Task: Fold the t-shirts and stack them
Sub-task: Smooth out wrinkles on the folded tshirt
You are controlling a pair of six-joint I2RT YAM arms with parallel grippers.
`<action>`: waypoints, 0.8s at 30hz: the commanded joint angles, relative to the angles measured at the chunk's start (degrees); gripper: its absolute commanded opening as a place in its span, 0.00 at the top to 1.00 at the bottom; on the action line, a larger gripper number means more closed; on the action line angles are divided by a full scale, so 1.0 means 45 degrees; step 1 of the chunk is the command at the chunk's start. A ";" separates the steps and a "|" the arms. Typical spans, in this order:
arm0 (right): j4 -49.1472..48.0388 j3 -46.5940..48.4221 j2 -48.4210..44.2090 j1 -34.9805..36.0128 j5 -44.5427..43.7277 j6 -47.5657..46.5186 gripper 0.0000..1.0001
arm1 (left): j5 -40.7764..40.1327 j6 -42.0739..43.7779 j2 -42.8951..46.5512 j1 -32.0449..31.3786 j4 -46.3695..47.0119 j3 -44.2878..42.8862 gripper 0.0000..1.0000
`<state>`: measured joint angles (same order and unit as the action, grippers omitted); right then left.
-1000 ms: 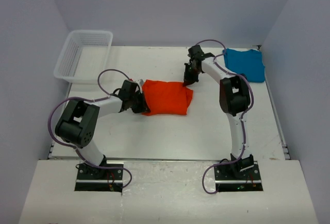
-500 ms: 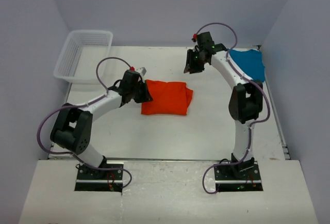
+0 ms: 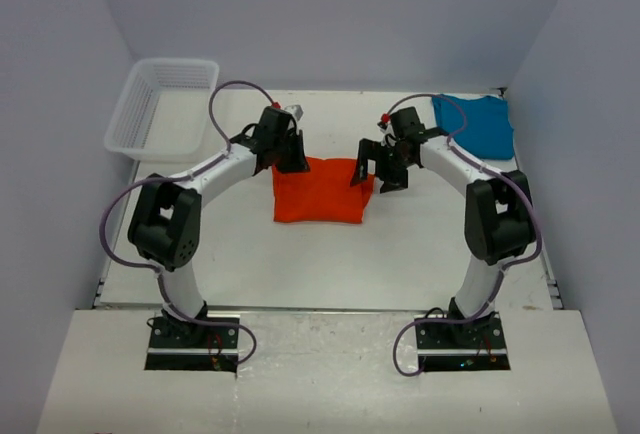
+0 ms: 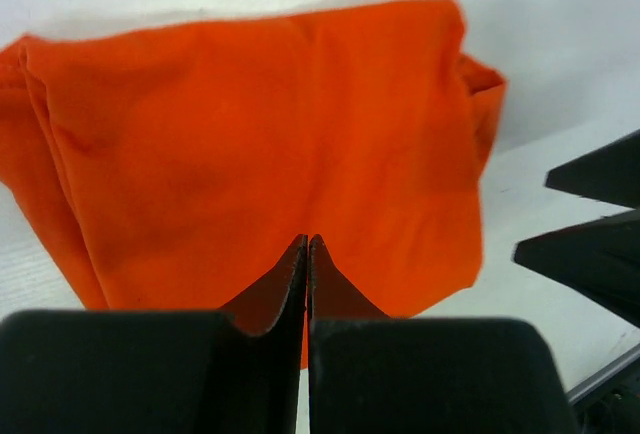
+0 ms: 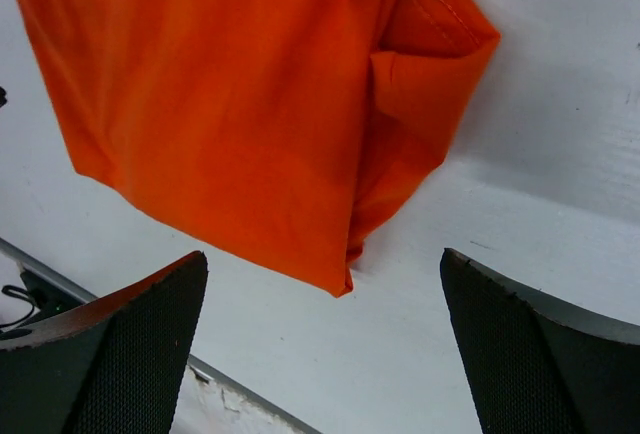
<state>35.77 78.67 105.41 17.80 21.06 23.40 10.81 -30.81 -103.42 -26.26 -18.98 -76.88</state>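
Jaws on the left pinched flat together, nothing between them; jaws on the right splayed wide, likewise empty.

From the top camera: orange-red t-shirt [image 3: 318,192] folded into a neat rectangle in mid-worktop [image 3: 250,264], flanked by both arms, left jaws over its far left corner, right jaws just beside its right edge. Well apart at the far right corner, teal-blue t-shirt [image 3: 478,124], flat and seemingly folded too. At the far left, white mesh basket [image 3: 160,104], touched by neither arm.

From the left wrist: closed tips poised over the orange-red cloth [image 4: 260,144] near one edge; impossible to tell whether touching. At the frame's right, black fingers [image 4: 600,259] of the other arm, close by.

From the right wrist: open pads [image 5: 110,344] set either side of one corner of the shirt, a loose doubled flap [image 5: 430,54] bulging from the side of the fold, bare worktop around it.

Looks finished with folding this shirt, by the state of things; stacking not yet done, with the two shirts so far apart. Likely to peel open if pinched by the top layer alone. Liable to sag and spill that loose flap if raised unevenly, one side ahead of the other. Prone to smearing out of shape if dragged across the worktop rather than lifted. Also at risk: a knock between the two arms, working this close together over one small bundle.
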 commanded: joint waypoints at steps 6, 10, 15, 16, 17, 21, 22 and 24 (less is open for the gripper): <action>-0.1971 -0.0823 0.0053 -0.0909 0.1452 0.0562 0.01 | -0.0605 0.0498 -0.1315 -0.0004 -0.0859 -0.0512 1.00; -0.2381 -0.1348 0.0287 -0.1065 0.1960 0.0698 0.01 | -0.0858 0.0576 -0.1803 -0.0024 -0.0956 -0.0688 1.00; -0.3221 -0.1975 0.0599 -0.1085 0.2545 0.0914 0.01 | -0.1191 0.0713 -0.2233 -0.0043 -0.1172 -0.0942 1.00; -0.3280 -0.2072 0.0677 -0.1085 0.2624 0.0933 0.01 | -0.1191 0.0713 -0.2253 -0.0043 -0.1153 -0.0943 1.00; -0.3397 -0.2131 0.0717 -0.1085 0.2664 0.0972 0.01 | -0.1172 0.0752 -0.2272 -0.0043 -0.1172 -0.0943 1.00; -0.3651 -0.2307 0.0698 -0.1105 0.2917 0.0953 0.01 | -0.1151 0.0694 -0.1709 -0.0121 -0.0958 -0.0690 1.00; -0.3652 -0.2327 0.0659 -0.1105 0.2937 0.0914 0.01 | -0.1171 0.0694 -0.1571 -0.0141 -0.0919 -0.0650 1.00; -0.3652 -0.2346 0.0562 -0.1124 0.2918 0.0836 0.01 | -0.1307 0.0713 -0.1065 -0.0219 -0.0879 -0.0494 1.00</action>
<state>21.85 68.31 109.19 12.82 32.25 27.33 6.46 -28.88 -113.25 -26.48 -23.68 -78.87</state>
